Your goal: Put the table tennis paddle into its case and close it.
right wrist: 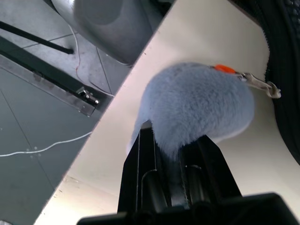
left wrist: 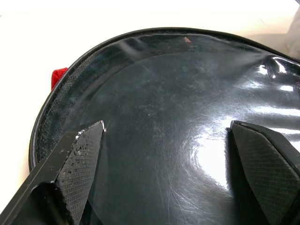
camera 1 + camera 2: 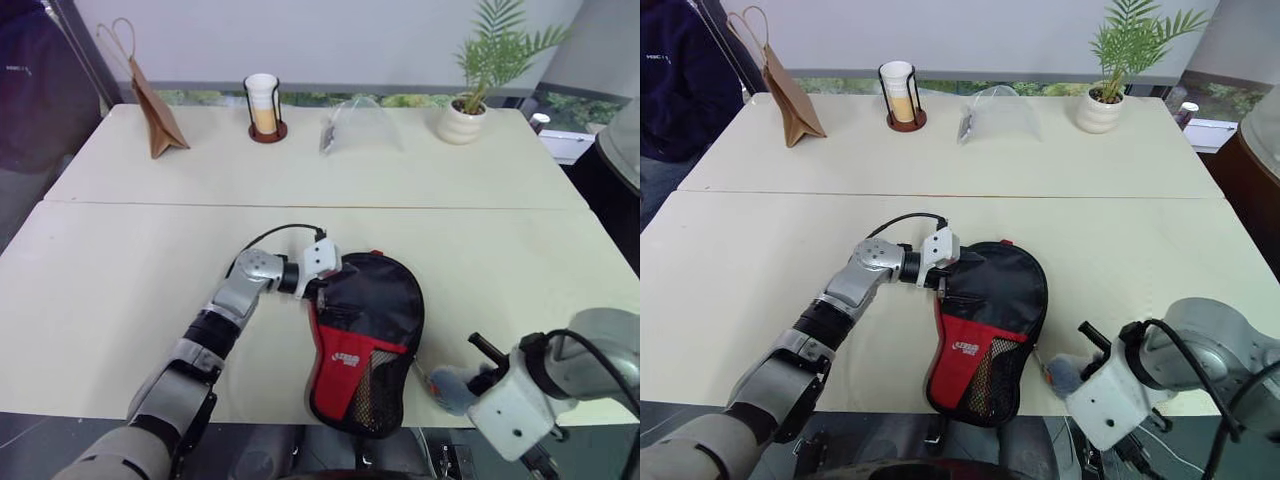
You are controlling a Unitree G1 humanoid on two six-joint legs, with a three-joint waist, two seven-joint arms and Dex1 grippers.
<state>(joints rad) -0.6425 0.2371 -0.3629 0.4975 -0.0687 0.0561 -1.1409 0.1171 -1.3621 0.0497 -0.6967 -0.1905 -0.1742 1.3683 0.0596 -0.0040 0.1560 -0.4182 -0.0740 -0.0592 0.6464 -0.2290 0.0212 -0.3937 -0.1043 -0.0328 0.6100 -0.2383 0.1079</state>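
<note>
- The table (image 3: 120,290), a pale cream top made of two boards joined by one seam, carries everything; grey floor shows past its near edge.
- The case (image 3: 370,335) lies flat at the table's near edge, round black end away from the robot, its red panel, white logo and mesh pocket toward the robot.
- The table tennis paddle cannot be made out; whether it sits inside the case cannot be told.
- The left gripper (image 2: 173,164) hovers over the case's glossy black top at its left rim, fingers spread wide and released, holding nothing.
- The right gripper (image 1: 174,154), right of the case at the table's edge, is clenched on the grey fluffy pouch (image 1: 197,105), which is clipped by a small metal clasp to the case's rim.
- Along the table's far edge, beyond the case: one brown paper bag (image 3: 155,115), one clear plastic bag (image 3: 362,125), one potted plant (image 3: 470,100), one cup in a holder (image 3: 264,105).
</note>
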